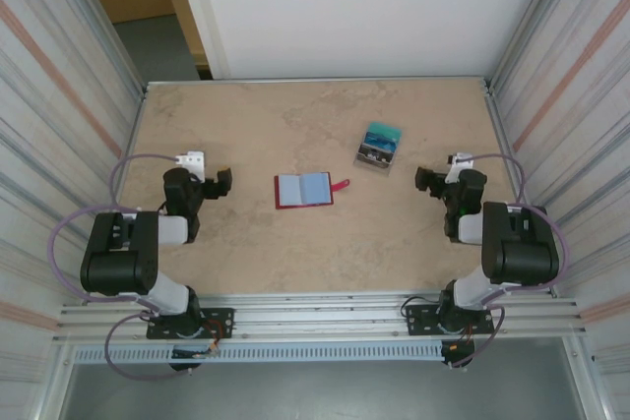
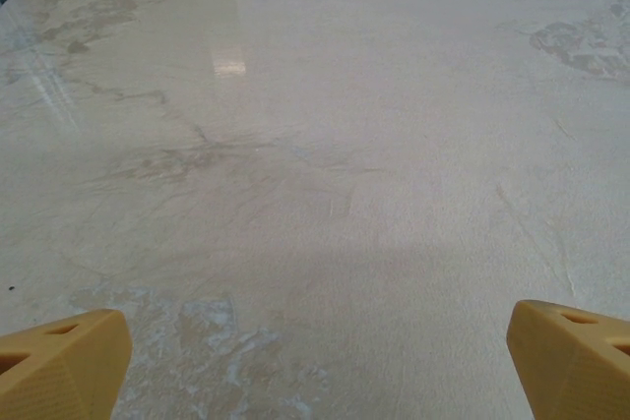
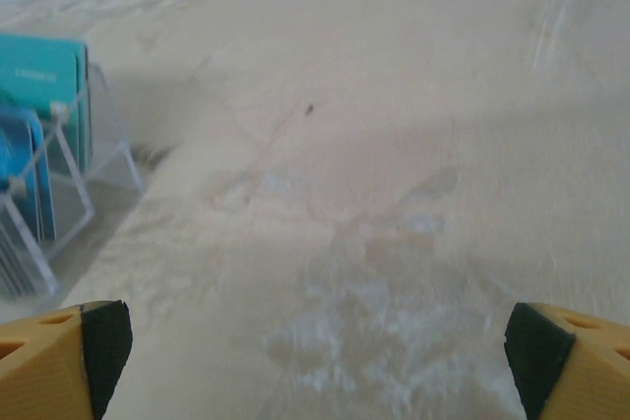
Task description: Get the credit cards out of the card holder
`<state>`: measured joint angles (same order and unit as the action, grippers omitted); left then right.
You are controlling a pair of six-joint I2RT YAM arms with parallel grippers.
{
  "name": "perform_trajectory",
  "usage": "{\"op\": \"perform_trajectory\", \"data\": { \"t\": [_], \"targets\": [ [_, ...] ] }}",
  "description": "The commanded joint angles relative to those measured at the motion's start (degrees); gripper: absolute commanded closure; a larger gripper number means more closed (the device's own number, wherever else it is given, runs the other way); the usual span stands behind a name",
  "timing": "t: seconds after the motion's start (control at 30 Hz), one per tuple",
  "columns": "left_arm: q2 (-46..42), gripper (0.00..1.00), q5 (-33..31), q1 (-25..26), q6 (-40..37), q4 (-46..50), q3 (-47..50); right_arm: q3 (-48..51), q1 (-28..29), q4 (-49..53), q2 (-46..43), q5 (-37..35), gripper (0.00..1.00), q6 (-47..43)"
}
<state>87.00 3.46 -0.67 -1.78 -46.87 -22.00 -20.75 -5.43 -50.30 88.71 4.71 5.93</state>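
Observation:
The card holder (image 1: 303,190), a small red wallet, lies open and flat at the table's middle, its pale blue-grey pockets facing up and its thin red strap (image 1: 342,185) trailing to the right. Whether cards sit in its pockets I cannot tell. Teal and blue credit cards (image 1: 380,145) rest to its upper right; in the right wrist view the credit cards (image 3: 37,95) stand at the left edge in a clear rack. My left gripper (image 1: 220,183) stands open to the wallet's left, over bare table (image 2: 315,371). My right gripper (image 1: 424,182) is open to the wallet's right, nothing between its fingers (image 3: 315,361).
The beige marbled table (image 1: 246,125) is fenced by metal-framed walls at left, right and back. A rail (image 1: 315,317) runs along the near edge by both arm bases. The clear rack (image 3: 69,194) sits just left of the right gripper's line of sight.

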Motion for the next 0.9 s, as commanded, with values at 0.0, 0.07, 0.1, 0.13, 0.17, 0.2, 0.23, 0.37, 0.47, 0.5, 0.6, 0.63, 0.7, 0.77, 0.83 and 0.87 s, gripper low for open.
{"op": "perform_trajectory", "data": {
  "t": [0.0, 0.07, 0.1, 0.13, 0.17, 0.2, 0.23, 0.37, 0.47, 0.5, 0.6, 0.63, 0.7, 0.77, 0.83, 0.87],
  "targets": [
    [-0.4, 0.01, 1.1, 0.6, -1.9, 1.5, -1.5, -2.4, 2.6, 4.2, -0.5, -5.6, 0.01, -0.1],
    [-0.4, 0.01, 1.0, 0.7, -2.1, 1.7, -1.6, -2.4, 3.0, 3.9, -0.2, -6.4, 0.01, -0.4],
    [-0.4, 0.01, 1.0, 0.7, -2.1, 1.6, -1.6, -2.5, 3.1, 4.2, -0.4, -6.6, 0.01, -0.4],
    [-0.5, 0.01, 1.0, 0.7, -2.1, 1.7, -1.6, -2.3, 3.4, 3.3, -0.1, -7.1, 0.01, -0.6],
    [-0.4, 0.01, 0.9, 0.8, -2.1, 1.6, -1.6, -2.4, 3.4, 3.8, -0.4, -7.2, 0.01, -0.6],
    [-0.4, 0.01, 0.9, 0.8, -2.2, 1.6, -1.6, -2.3, 3.4, 3.8, -0.3, -7.2, 0.01, -0.6],
    [-0.4, 0.01, 0.7, 0.8, -2.2, 1.6, -1.6, -2.3, 3.5, 3.6, -0.3, -7.2, 0.01, -0.6],
    [-0.4, 0.01, -0.3, 1.4, -2.5, 1.7, -1.6, -2.3, 3.5, 3.7, -0.3, -7.2, 0.01, -0.6],
    [-0.4, 0.01, -0.4, 1.4, -2.6, 1.7, -1.6, -2.3, 3.4, 3.7, -0.3, -7.2, 0.01, -0.6],
    [-0.4, 0.01, -0.4, 1.4, -2.5, 1.7, -1.6, -2.3, 3.5, 3.7, -0.2, -7.3, 0.01, -0.6],
    [-0.3, 0.01, -0.4, 1.4, -2.6, 1.8, -1.6, -2.3, 3.4, 3.7, -0.3, -7.3, 0.01, -0.6],
    [-0.3, 0.01, -0.4, 1.4, -2.6, 1.8, -1.7, -2.3, 3.4, 3.7, -0.3, -7.2, 0.01, -0.6],
    [-0.2, 0.01, -0.4, 1.4, -2.5, 2.0, -1.8, -2.3, 3.5, 3.7, -0.3, -7.3, 0.01, -0.6],
    [-0.3, 0.01, -0.4, 1.4, -2.5, 2.0, -1.8, -2.3, 3.4, 3.7, -0.3, -7.3, 0.01, -0.6],
    [-0.3, 0.01, -0.5, 1.4, -2.5, 1.9, -1.7, -2.3, 3.5, 3.7, -0.3, -7.3, 0.01, -0.6],
    [-0.3, 0.01, -0.4, 1.4, -2.5, 1.9, -1.7, -2.3, 3.5, 3.7, -0.3, -7.3, 0.01, -0.6]
  ]
}}
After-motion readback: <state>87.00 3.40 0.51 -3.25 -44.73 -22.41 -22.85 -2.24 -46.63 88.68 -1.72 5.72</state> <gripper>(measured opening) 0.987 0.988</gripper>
